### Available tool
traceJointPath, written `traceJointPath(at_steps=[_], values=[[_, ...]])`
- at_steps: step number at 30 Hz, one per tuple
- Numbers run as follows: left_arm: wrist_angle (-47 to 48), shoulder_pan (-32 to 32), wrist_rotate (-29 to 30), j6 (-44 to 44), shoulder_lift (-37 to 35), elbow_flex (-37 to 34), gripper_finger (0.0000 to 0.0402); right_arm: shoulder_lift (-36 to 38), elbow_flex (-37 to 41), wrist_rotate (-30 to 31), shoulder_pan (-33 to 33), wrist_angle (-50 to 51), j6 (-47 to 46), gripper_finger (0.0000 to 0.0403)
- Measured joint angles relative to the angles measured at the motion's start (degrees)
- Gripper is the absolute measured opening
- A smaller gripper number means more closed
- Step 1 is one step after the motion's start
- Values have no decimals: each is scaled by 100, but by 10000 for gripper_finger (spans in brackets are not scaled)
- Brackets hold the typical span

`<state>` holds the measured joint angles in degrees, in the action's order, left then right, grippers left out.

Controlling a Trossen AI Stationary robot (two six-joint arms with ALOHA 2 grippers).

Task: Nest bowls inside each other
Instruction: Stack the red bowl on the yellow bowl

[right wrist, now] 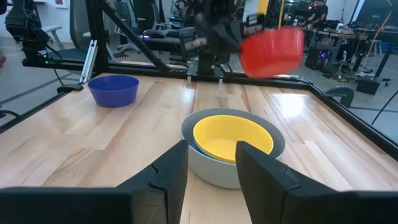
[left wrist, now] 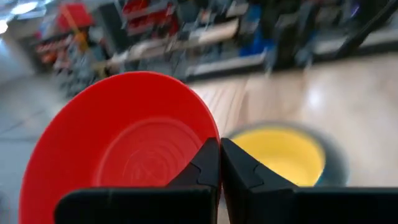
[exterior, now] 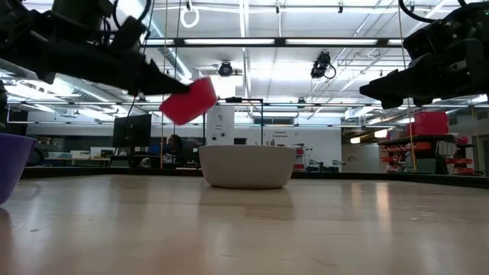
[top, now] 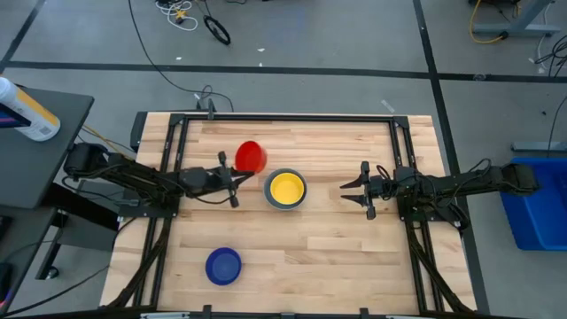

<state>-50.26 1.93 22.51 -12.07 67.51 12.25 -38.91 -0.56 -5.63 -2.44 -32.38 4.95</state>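
A red bowl hangs tilted above the table left of centre, with my left gripper shut on it. At the table's centre a grey bowl rests on its base. It holds a yellow bowl, and a light blue bowl's rim shows between the two. A dark blue bowl stands alone near the front left. My right gripper stands open to the right of the stack, with nothing between its fingers. My left gripper pinches the red bowl's rim between its two fingers, at the side of the rim nearest the stack. The fingers come in level from the table's left. The bowl is lifted clear and tilted, its inside turned toward the gripper.
Black frame rails run along the table's left, right and far sides. A bottle lies on a dark side table at the left, and a blue bin stands off the right edge. Bare wood lies at the front right.
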Motion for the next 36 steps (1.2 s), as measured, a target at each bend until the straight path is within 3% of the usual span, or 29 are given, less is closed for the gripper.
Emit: traceJointPath(at_steps=[5, 12, 22, 29, 36], values=[[-482, -1, -826, 84, 0, 0, 5, 1, 0, 0, 0, 0, 0, 133], [-759, 63, -1342, 258, 178, -2, 5, -1, 0, 0, -1, 0, -1, 143], [-3019, 103, -1938, 286, 2175, 368, 5, -1, 0, 3, -2, -2, -69, 158], [-2983, 20, -2317, 347, 3216, 1185, 5, -1, 0, 2, -2, -2, -107, 152], [-2821, -152, -2466, 593, 3300, 1150, 5, -1, 0, 0, -2, 0, -107, 145]])
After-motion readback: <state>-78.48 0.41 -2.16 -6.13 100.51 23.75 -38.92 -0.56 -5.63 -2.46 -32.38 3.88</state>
